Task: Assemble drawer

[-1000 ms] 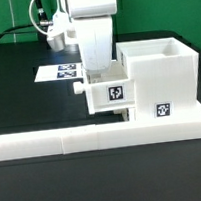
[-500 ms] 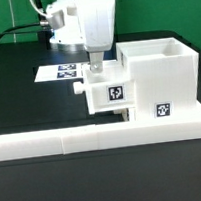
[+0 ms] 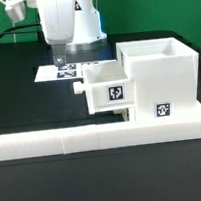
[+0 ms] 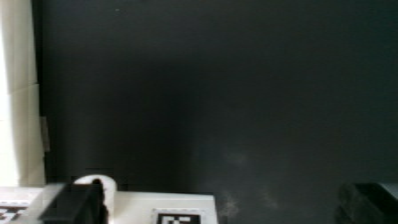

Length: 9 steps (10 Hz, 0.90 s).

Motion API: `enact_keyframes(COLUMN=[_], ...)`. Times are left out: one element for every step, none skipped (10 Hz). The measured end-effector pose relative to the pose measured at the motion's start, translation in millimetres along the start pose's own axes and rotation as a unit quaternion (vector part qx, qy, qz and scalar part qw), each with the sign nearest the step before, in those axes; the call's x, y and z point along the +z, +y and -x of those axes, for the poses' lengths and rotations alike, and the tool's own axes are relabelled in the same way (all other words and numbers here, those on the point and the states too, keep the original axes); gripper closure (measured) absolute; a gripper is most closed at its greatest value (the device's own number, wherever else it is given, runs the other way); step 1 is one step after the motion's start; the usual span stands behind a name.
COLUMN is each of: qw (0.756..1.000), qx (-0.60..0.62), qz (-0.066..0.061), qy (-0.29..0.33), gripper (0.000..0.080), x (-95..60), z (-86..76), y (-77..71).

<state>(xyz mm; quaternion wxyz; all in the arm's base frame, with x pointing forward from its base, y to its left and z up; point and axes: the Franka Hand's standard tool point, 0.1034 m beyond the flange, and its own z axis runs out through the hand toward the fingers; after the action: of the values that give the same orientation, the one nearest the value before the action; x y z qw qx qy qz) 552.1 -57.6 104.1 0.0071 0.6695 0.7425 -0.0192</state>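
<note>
The white drawer housing (image 3: 162, 74) stands against the border wall at the exterior view's right. A small white tray (image 3: 110, 91) with a square tag and a round knob (image 3: 79, 89) sticks halfway out of the housing's upper slot. A second tag (image 3: 163, 109) shows low on the housing's front. My gripper (image 3: 63, 52) hangs above and to the left of the tray, over the bare table, and holds nothing. In the wrist view the gripper (image 4: 228, 205) has its dark fingers (image 4: 80, 200) set wide apart, with the tagged tray (image 4: 169, 208) and its knob (image 4: 96, 184) between and below them.
The long low white border wall (image 3: 92, 138) runs along the front of the black table. The marker board (image 3: 69, 70) lies flat behind the tray. A white strip (image 4: 18, 90) shows along one edge of the wrist view.
The gripper was down at the tray beside the housing. It has lifted off and moved up and toward the exterior view's left. The tray stays in the housing.
</note>
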Motion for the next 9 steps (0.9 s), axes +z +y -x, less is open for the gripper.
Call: enact_keyframes(qw=[1.0, 0.999, 0.998, 0.996, 0.994, 0.993, 0.991, 0.991, 0.991], qx=[-0.006, -0.011, -0.024, -0.031, -0.019, -0.021, -0.018, -0.007, 0.001], qz=[0.0, 0.0, -0.001, -0.011, -0.019, -0.025, -0.033, -0.035, -0.038], qy=[0.007, 0.034, 0.051, 0.081, 0.107, 0.117, 0.125, 0.126, 0.128], gripper=[0.015, 0.015, 0.015, 0.015, 0.015, 0.015, 0.015, 0.015, 0.015], x=[0.9, 4.5, 14.2, 21.2, 25.0, 30.5, 35.4, 38.6, 40.6], z=[4.8, 12.5, 17.1, 17.0, 16.1, 13.7, 11.1, 1.1, -10.0], y=[-1.4, -3.7, -3.9, -2.9, 1.7, 6.0, 5.9, 7.3, 9.1])
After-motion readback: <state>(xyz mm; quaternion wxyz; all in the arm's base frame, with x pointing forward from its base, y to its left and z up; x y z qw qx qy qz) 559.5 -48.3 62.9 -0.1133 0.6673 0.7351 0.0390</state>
